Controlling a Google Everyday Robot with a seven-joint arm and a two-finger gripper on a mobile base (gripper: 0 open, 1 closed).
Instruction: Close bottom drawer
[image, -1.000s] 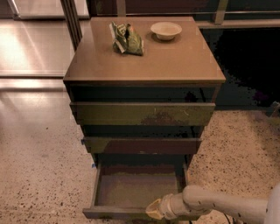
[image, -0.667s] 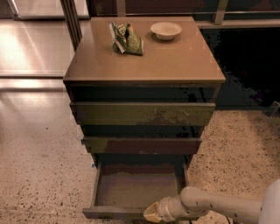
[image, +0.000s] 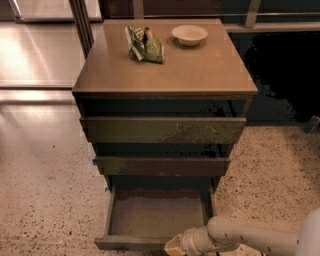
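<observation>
The bottom drawer (image: 155, 217) of the brown cabinet (image: 165, 75) stands pulled out, showing its shallow box and grey-brown floor. Its dark front edge (image: 130, 243) runs along the bottom of the view. My gripper (image: 172, 246) comes in from the lower right on a white arm (image: 250, 240) and sits at the drawer's front edge, right of its middle. Its tip is partly cut off by the bottom of the view. The middle drawer front (image: 162, 166) and the scuffed top drawer front (image: 162, 130) sit above it.
A green snack bag (image: 145, 44) and a small white bowl (image: 189, 34) lie on the cabinet top. Speckled floor (image: 50, 200) lies on both sides. A dark opening (image: 285, 75) is to the right, a metal post (image: 81, 25) behind the cabinet's left corner.
My gripper and arm have shifted slightly down at the drawer's front edge. The drawer looks as far open as before.
</observation>
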